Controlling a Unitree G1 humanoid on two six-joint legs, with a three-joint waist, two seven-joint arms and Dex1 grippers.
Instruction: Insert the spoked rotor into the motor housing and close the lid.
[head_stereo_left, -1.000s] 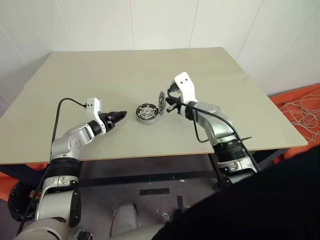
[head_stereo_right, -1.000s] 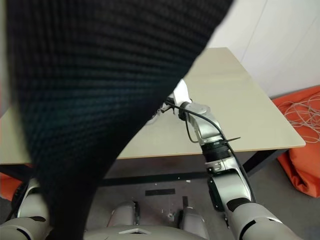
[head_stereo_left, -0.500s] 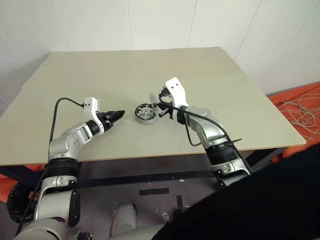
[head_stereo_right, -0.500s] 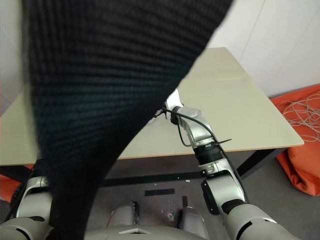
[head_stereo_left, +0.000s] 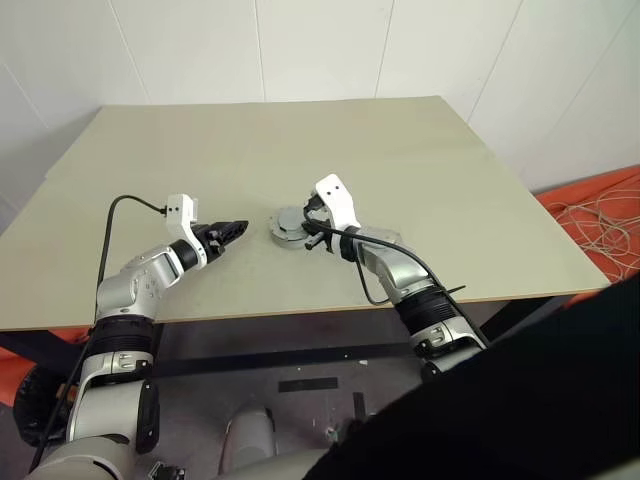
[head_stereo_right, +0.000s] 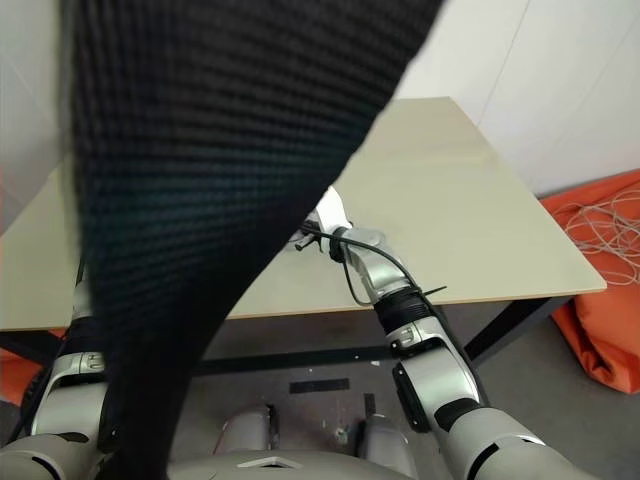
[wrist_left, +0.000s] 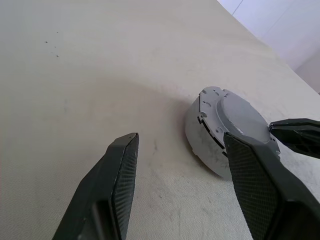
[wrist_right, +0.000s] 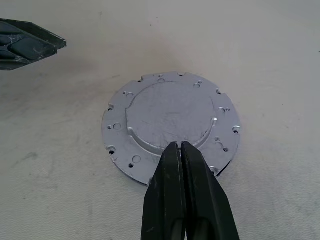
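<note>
At the lid (wrist_right: 170, 120) rim's 6 o'clock, the shut right gripper (wrist_right: 181, 150) is nearer than the half-open, empty left gripper (wrist_left: 182, 150), which waits apart from the housing (wrist_left: 202, 142).

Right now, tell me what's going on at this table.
The lid lies flat on top of the motor housing in the middle of the table. The right gripper, shut, has its fingertips at the lid's near edge. The left gripper hovers open beside the housing, not touching it.

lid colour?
Matte silver-grey metal lid, small holes around its rim; clearest in the right wrist view.
</note>
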